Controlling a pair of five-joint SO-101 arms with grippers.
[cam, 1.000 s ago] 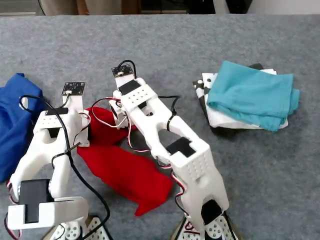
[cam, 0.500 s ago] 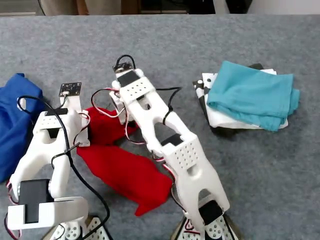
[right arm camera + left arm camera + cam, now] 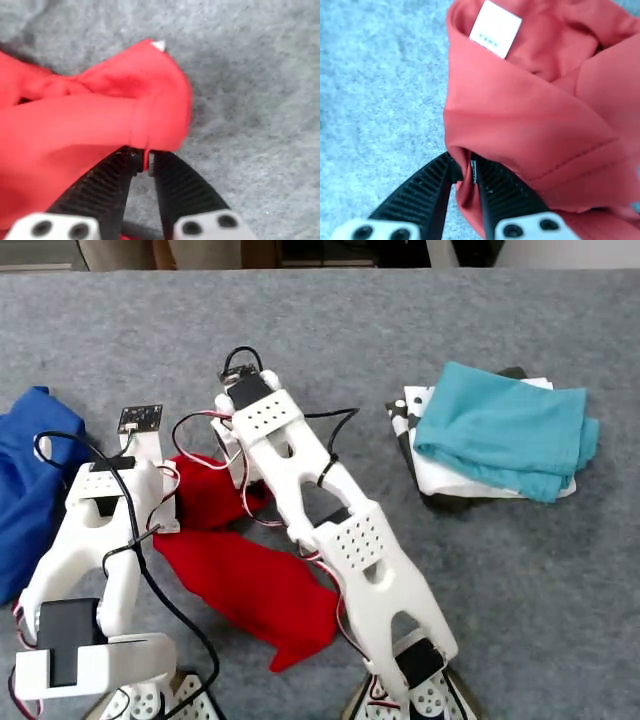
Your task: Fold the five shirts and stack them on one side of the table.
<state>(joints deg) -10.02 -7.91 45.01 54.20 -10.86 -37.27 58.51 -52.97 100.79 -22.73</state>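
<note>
A red shirt (image 3: pixel 240 575) lies crumpled on the grey table between the two arms. My left gripper (image 3: pixel 464 167) is shut on a hem of the red shirt (image 3: pixel 530 115), near its white label (image 3: pixel 495 27). My right gripper (image 3: pixel 145 160) is shut on another edge of the red shirt (image 3: pixel 90 120). In the high view the left arm (image 3: pixel 100 530) stands at the shirt's left side and the right arm (image 3: pixel 300 480) reaches over its far end. A folded stack with a teal shirt (image 3: pixel 505 430) on top lies at the right.
A blue shirt (image 3: pixel 25 480) lies bunched at the table's left edge. Under the teal shirt sit a white one and a black-and-white patterned one (image 3: pixel 410 410). Bare grey table stretches along the far side and the front right.
The right arm has barely moved, but its gripper has closed on the red shirt. The left arm has hardly moved.
</note>
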